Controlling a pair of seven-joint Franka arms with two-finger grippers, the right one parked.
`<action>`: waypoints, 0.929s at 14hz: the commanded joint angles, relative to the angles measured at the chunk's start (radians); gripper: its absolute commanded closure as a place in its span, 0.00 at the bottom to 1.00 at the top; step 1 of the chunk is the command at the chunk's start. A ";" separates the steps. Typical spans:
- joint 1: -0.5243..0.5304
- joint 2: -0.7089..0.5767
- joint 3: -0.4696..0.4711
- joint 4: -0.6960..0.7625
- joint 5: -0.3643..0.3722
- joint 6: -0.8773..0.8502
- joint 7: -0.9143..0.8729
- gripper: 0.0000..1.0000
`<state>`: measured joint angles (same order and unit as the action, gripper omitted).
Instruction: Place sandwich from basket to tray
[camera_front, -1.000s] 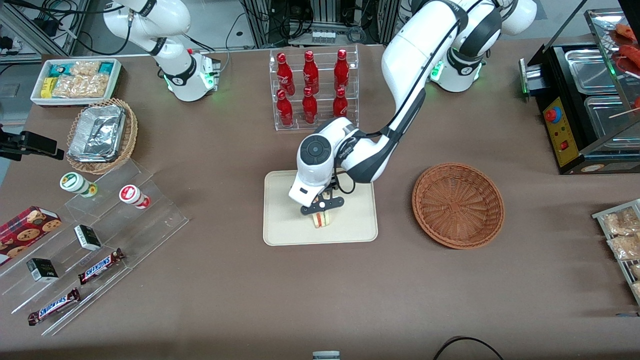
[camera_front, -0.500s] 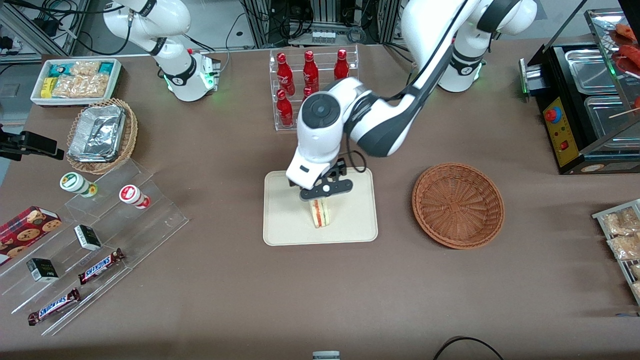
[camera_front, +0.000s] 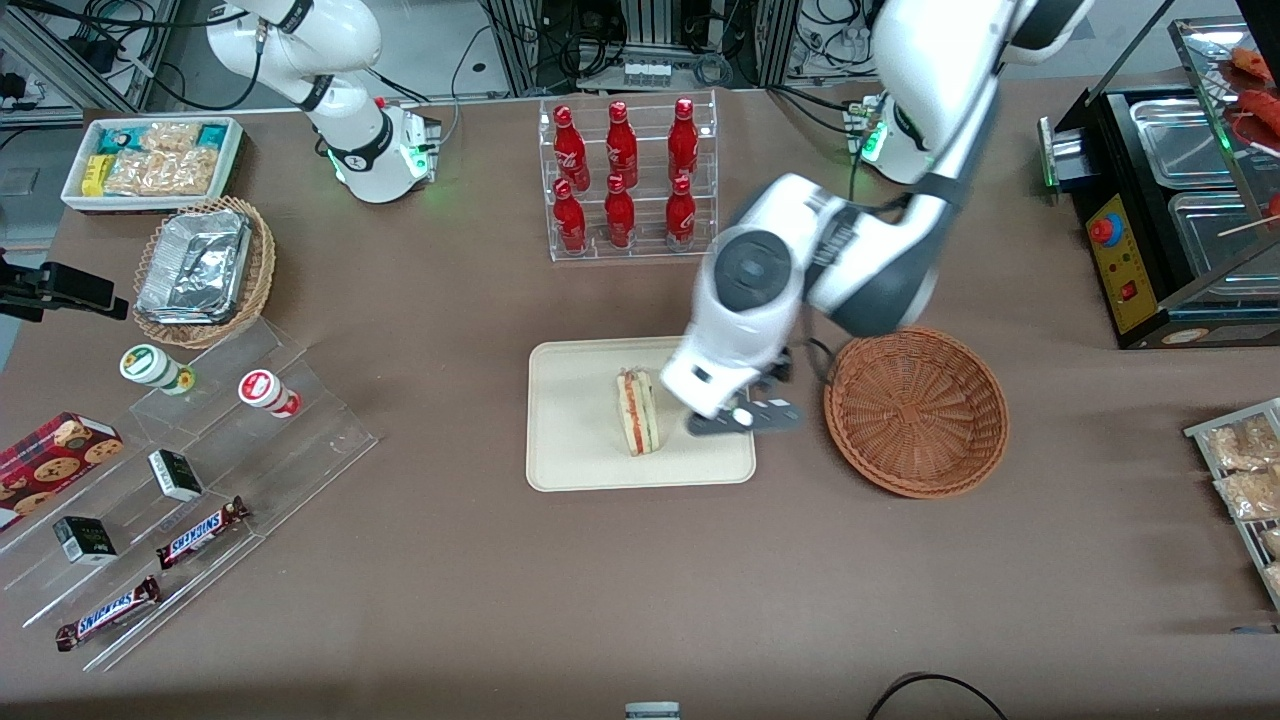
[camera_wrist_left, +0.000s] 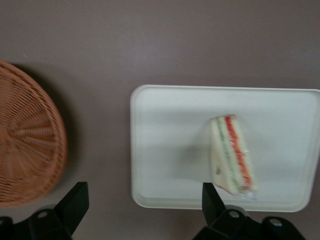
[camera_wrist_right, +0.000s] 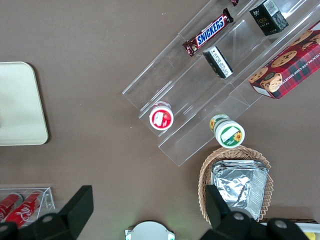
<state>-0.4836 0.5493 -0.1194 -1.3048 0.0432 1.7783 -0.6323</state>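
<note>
The sandwich (camera_front: 638, 412) stands on its edge on the cream tray (camera_front: 570, 455), its red, orange and green layers showing. It also shows in the left wrist view (camera_wrist_left: 232, 155) on the tray (camera_wrist_left: 165, 150). My left gripper (camera_front: 745, 418) is open and empty, raised above the tray's edge on the side toward the basket. The reddish-brown wicker basket (camera_front: 915, 410) is empty and sits beside the tray toward the working arm's end; it also shows in the left wrist view (camera_wrist_left: 27, 150).
A clear rack of red bottles (camera_front: 625, 180) stands farther from the front camera than the tray. A tan basket with foil containers (camera_front: 203, 270), a white snack bin (camera_front: 152, 160) and clear tiered shelves with snacks (camera_front: 200, 470) lie toward the parked arm's end. A black appliance (camera_front: 1170, 200) stands at the working arm's end.
My gripper let go of the sandwich, rose and moved away from it toward the basket. The sandwich stays standing on the tray.
</note>
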 joint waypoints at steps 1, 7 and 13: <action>0.094 -0.116 -0.009 -0.118 0.006 -0.016 0.141 0.00; 0.262 -0.210 -0.009 -0.151 0.003 -0.085 0.402 0.00; 0.421 -0.412 -0.028 -0.318 -0.009 -0.097 0.641 0.00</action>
<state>-0.1141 0.2488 -0.1224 -1.5278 0.0419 1.6857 -0.0568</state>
